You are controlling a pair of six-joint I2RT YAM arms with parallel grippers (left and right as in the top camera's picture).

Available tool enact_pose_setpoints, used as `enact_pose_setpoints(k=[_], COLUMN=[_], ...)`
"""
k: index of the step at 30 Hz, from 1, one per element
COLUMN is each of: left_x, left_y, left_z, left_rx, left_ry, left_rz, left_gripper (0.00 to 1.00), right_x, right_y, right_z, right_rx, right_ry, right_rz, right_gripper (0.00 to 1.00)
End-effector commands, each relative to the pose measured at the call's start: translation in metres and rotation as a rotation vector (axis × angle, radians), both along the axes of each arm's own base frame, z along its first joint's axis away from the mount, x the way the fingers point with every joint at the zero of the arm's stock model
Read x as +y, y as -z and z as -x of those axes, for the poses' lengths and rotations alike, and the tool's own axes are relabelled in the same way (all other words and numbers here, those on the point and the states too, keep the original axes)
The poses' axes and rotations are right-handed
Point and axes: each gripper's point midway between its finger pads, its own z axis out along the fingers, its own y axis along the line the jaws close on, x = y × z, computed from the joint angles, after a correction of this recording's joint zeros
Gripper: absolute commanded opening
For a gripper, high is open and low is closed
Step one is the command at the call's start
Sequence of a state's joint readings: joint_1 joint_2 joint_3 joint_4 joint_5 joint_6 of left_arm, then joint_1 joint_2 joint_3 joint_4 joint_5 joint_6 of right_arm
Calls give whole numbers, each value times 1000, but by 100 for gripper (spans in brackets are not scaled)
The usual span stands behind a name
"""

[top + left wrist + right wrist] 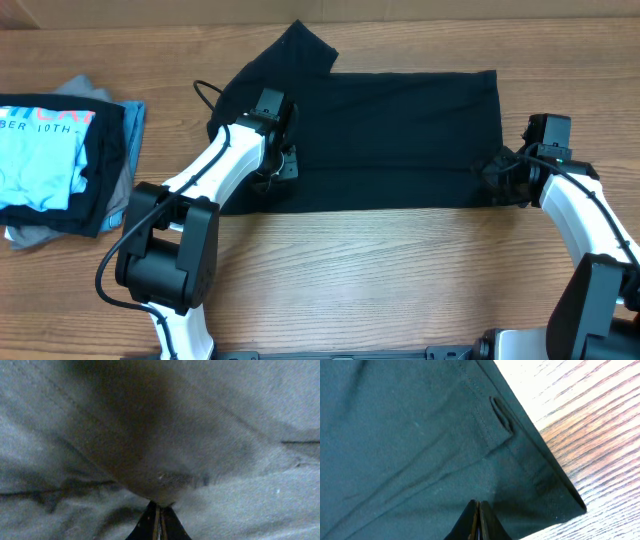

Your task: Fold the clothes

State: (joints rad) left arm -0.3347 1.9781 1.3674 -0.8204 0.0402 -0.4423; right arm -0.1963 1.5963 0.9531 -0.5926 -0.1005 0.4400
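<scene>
Bunching slightly, the clothes [400,140] sit pinched inside the closed left jaws.

This looks like a robotics lab or test bench rather than a home. A plain wood-grain tabletop [380,270] fills the overhead view, and two white-and-black robot arms rise from its near edge, the left arm [215,165] and the right arm [580,210]. Laundry is set out on it as work material: a black T-shirt [400,130] spread flat across the middle, and a stack of folded garments [60,160] at the left edge.
</scene>
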Motion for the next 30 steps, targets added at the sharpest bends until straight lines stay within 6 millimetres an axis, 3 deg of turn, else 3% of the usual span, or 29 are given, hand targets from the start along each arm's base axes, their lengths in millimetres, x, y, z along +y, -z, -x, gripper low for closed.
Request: enact_pose_setpoints(k=[1,7,14,19,22,24,28,30], left_x=[-6,-10,4,12,12,10,1,3], left_y=[4,1,-10,-40,-64,-73,-72,-66], left_z=[0,-15,-57,-87,-84,-75,-48,-36], left_rx=[-1,-61,-250,-358,-315,-269,-149,-105], left_ry=[-3,-10,-49,-66,-60,-11,171,223], left_rz=[4,23,-65,-103,-119,-128,-105,-138], left_gripper=[4,4,4,4,4,12,27,29], right_x=[1,1,1,1,-2,-2,-2,-2], right_y=[6,7,9,10,10,10,10,10], right_z=[3,4,5,6,6,5,4,4], right_rx=[9,11,14,14,17,13,9,8], right_ry=[-8,-6,-6,-6,0,1,1,1], right_rz=[-2,3,2,3,17,19,20,20], right_gripper=[4,4,4,4,4,4,4,4])
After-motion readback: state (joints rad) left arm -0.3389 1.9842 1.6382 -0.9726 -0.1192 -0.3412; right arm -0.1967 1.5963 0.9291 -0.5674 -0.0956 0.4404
